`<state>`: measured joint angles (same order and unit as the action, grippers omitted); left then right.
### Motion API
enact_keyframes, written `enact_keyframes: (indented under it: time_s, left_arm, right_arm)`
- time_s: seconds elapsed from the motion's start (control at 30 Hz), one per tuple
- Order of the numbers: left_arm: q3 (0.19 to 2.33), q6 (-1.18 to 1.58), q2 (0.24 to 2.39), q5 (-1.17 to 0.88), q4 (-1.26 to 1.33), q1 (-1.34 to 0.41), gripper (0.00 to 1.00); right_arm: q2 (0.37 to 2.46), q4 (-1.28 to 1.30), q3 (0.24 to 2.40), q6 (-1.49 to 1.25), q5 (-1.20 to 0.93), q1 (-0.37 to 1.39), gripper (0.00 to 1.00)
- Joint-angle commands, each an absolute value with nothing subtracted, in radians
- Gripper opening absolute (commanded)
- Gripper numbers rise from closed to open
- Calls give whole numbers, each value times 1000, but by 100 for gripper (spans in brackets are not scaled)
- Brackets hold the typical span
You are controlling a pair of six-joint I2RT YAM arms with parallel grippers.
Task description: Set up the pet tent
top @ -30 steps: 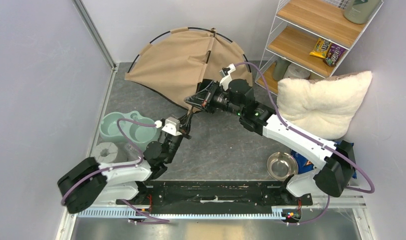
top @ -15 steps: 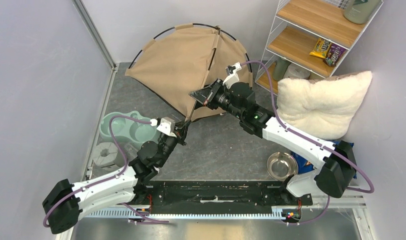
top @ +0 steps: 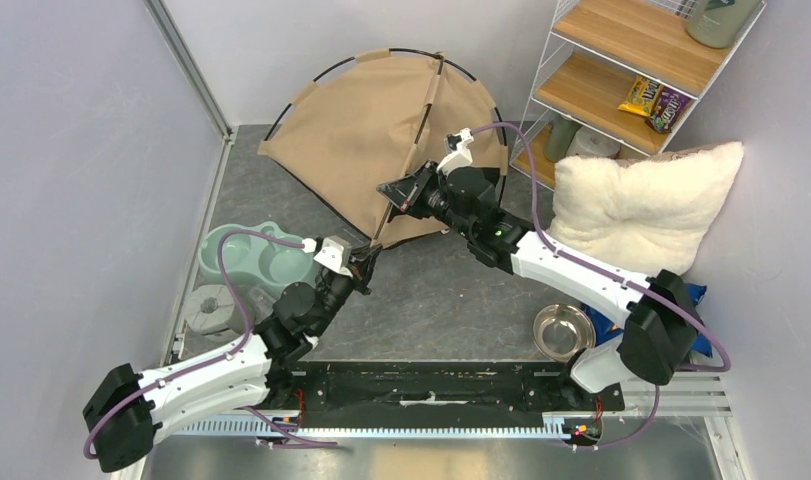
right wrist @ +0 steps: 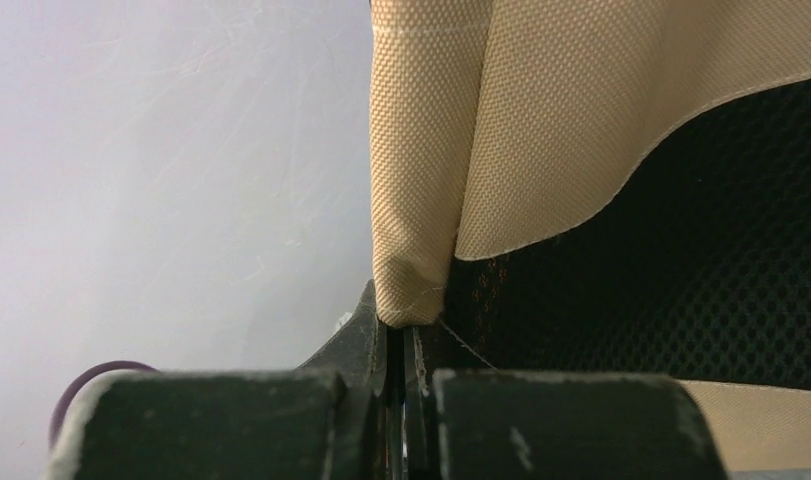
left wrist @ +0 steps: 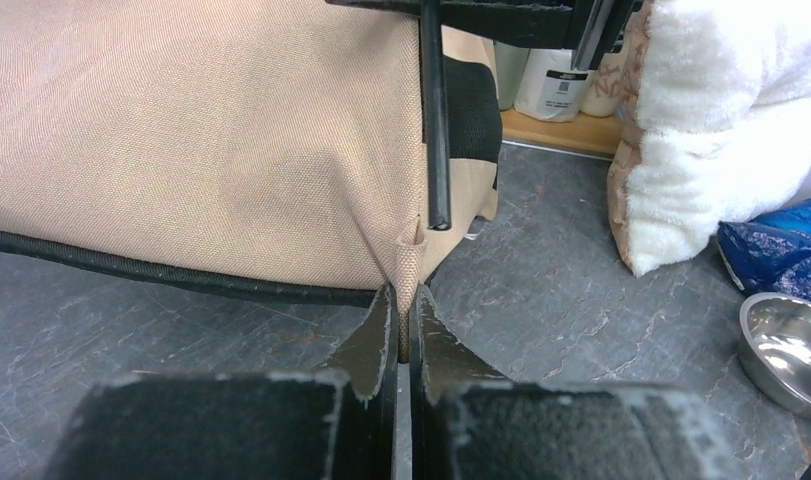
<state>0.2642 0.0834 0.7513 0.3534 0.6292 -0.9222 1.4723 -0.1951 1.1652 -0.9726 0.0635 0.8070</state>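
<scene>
Pet tent [top: 361, 130] sits at the far side of the grey floor [top: 451, 290], left of the white pillow [top: 641, 205]. My left gripper [left wrist: 403, 300] pinches its near corner loop [left wrist: 409, 255]; my right gripper [right wrist: 396, 325] is clamped on the black tent pole [right wrist: 411, 200] higher up.

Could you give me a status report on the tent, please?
Left gripper shut on tent fabric, right gripper on tent pole. Pole end sits outside corner tab. Pillow apart, nothing blocking.

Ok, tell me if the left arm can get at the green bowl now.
Likely not yet: the left pincer is shut on a corner tab of the pet tent. The green bowl lies beside that arm with nothing between, so after letting go it probably could.
</scene>
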Motion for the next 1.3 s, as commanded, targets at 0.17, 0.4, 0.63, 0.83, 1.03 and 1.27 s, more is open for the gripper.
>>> enact_keyframes:
  time_s: [0.17, 0.4, 0.63, 0.83, 1.03, 1.27]
  left_arm:
    - [281, 112, 723, 318, 636, -927, 2]
    - [284, 110, 709, 327, 625, -926, 2]
    - [299, 119, 708, 352, 602, -926, 2]
    - [364, 152, 711, 365, 526, -926, 2]
    - [436, 173, 712, 341, 427, -927, 2]
    - [483, 191, 707, 353, 332, -927, 5]
  right_arm:
    - [1516, -229, 1163, -919, 211, 788, 0]
    - [1537, -223, 1154, -916, 214, 790, 0]
    - [1526, -216, 1134, -906, 198, 796, 0]
    - [1520, -209, 1117, -858, 202, 830, 0]
    - [1531, -209, 1104, -828, 247, 870, 0]
    - [1544, -192, 1093, -763, 322, 895, 0]
